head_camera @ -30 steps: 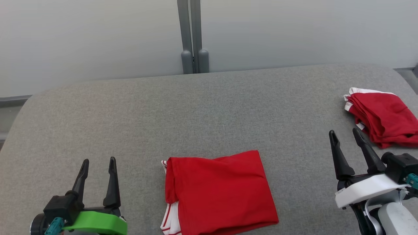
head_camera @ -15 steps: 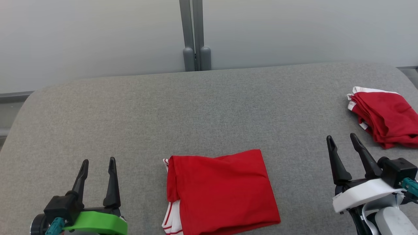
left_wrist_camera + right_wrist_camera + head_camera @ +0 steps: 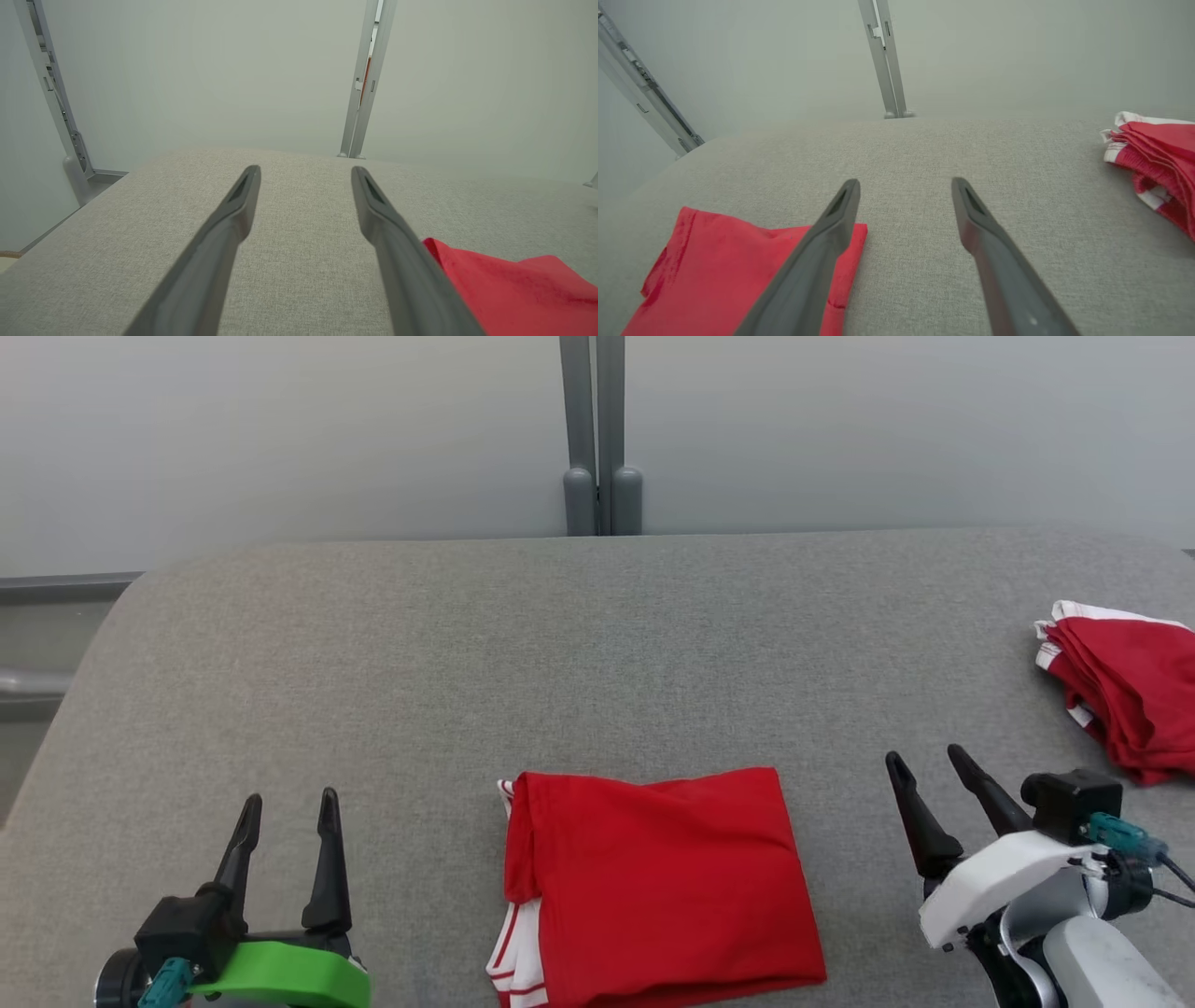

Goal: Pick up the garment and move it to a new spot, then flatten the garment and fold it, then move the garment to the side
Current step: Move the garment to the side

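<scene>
Nearest, the left gripper (image 3: 289, 796) and the right gripper (image 3: 926, 754) hover over the grey surface (image 3: 560, 644), both spread wide and empty; between them lies the folded red garment (image 3: 653, 882) (white-striped trim at its left edge); farther right sits another red bundle (image 3: 1130, 709); beyond stands a grey post (image 3: 597, 429).

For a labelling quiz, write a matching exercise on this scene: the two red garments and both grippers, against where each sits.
Things:
1. folded garment
2. red pile
3. left gripper
4. right gripper

Places:
a. far right, further back
b. left of the folded garment, jaws open
c. between the two grippers
d. between the folded garment and the red pile, jaws open

Pairs: 1-c, 2-a, 3-b, 4-d
</scene>
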{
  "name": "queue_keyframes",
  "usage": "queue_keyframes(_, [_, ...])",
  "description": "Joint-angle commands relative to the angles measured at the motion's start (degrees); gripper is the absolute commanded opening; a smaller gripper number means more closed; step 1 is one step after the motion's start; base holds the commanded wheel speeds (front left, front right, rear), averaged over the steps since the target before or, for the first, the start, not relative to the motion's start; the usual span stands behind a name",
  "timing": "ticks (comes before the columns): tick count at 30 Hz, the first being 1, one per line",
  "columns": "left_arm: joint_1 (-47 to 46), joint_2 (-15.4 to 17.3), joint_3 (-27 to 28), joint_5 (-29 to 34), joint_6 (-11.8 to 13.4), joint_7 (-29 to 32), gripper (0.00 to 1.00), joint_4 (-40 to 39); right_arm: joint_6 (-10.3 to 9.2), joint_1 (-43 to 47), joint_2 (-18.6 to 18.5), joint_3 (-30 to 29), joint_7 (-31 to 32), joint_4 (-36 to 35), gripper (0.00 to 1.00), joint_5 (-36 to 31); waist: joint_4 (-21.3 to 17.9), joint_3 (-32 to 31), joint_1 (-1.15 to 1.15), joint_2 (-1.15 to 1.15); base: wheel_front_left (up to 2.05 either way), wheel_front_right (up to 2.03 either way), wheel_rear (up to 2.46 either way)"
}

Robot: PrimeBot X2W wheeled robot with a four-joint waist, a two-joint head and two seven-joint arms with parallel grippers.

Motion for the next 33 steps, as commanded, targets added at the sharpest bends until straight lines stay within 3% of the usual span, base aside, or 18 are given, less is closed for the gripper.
queue_keyframes(1, [-0.2, 0.0, 0.0, 0.2, -0.2, -0.1, 1.00, 0.1, 0.02, -1.2, -0.3, 0.6, 1.8, 1.0, 1.00, -0.2, 1.5, 0.1, 0.00, 0.00, 0.00, 0.00, 0.00])
queue_keyframes(11, [-0.9, -0.4, -0.6, 0.1, -0.1, -0.1, 1.00, 0.4, 0.03, -7.3, 1.2, 1.7, 20.6, 9.2, 1.00, 6.1, 7.4, 1.7, 0.00, 0.00, 0.00, 0.00, 0.00])
queue_keyframes(22, [-2.1, -0.9, -0.8, 0.0, -0.3, -0.1, 1.00, 0.9, 0.03, -8.4, 3.0, -0.5, 31.3, 16.8, 1.00, 9.3, 11.4, 3.7, 0.00, 0.00, 0.00, 0.00, 0.00])
queue_keyframes(27, [-2.3, -1.1, -0.7, 0.3, -0.4, -0.1, 1.00, 1.1, 0.02, -7.4, 3.6, -0.3, 32.8, 17.3, 1.00, 10.2, 11.6, 3.9, 0.00, 0.00, 0.00, 0.00, 0.00])
queue_keyframes(28, [-2.3, -1.1, -0.7, 0.3, -0.4, -0.1, 1.00, 1.2, 0.02, -7.3, 3.7, -0.2, 32.3, 17.0, 0.78, 10.6, 11.6, 3.9, 0.00, 0.00, 0.00, 0.00, 0.00])
queue_keyframes(29, [-2.3, -1.1, -0.7, 0.4, -0.5, -0.1, 1.00, 1.2, 0.02, -7.3, 3.9, -0.1, 31.7, 16.4, 0.49, 10.8, 11.5, 3.9, 0.00, 0.00, 0.00, 0.00, 0.00])
queue_keyframes(31, [-2.4, -1.0, -0.6, 0.5, -0.6, -0.1, 1.00, 1.3, 0.02, -7.5, 3.8, -0.1, 30.1, 15.7, 0.00, 11.1, 11.2, 3.8, 0.00, 0.00, 0.00, 0.00, 0.00])
queue_keyframes(33, [-2.4, -0.8, -0.7, 0.6, -0.7, -0.1, 1.00, 1.3, 0.02, -8.0, 3.5, -0.1, 28.3, 15.1, 0.00, 11.3, 10.8, 3.7, 0.00, 0.00, 0.00, 0.00, 0.00])
